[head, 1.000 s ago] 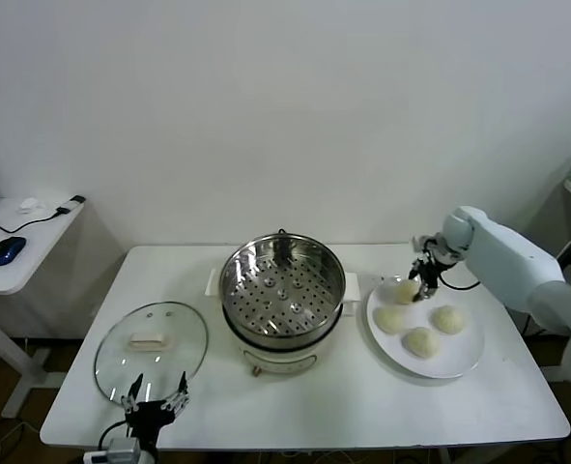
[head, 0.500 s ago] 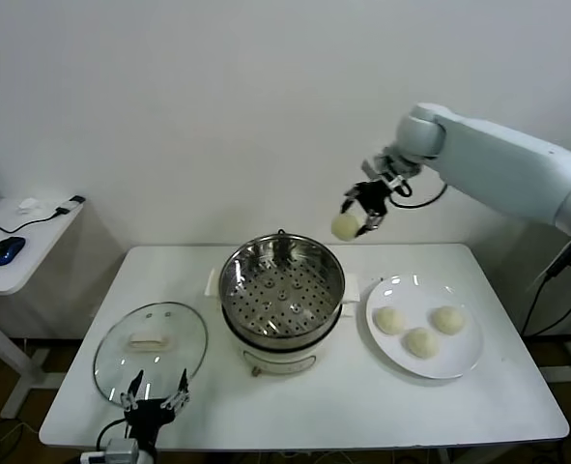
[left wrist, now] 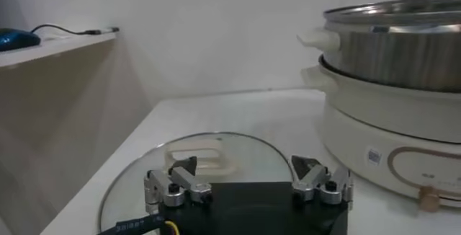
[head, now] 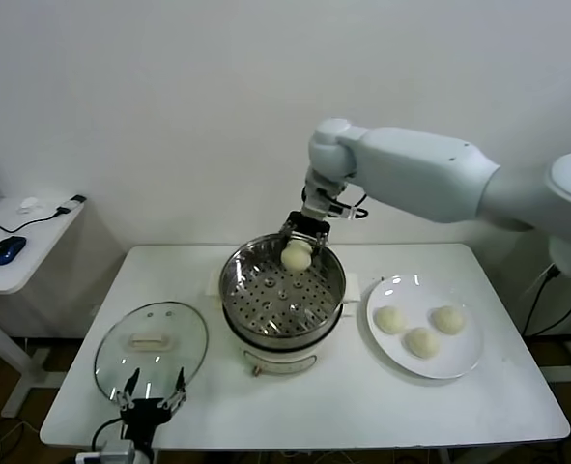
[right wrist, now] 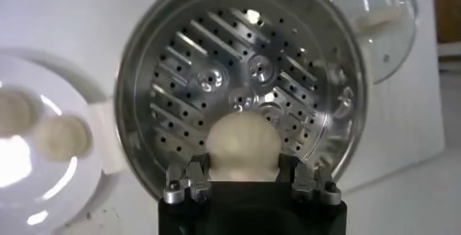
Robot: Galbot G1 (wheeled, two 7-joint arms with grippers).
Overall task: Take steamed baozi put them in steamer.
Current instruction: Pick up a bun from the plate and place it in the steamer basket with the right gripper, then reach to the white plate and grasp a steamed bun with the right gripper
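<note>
The right pincer [head: 298, 244] was closed on one bun [head: 297, 255], holding it over the far part of the steamer [head: 281, 290] at the centre of the surface [head: 362, 396]. Three buns [head: 419, 329] lay on the plate [head: 459, 362] to the steamer's right. The left pincer [head: 148, 400] was spread wide at the near left edge, beside the glass lid [head: 151, 345].
</note>
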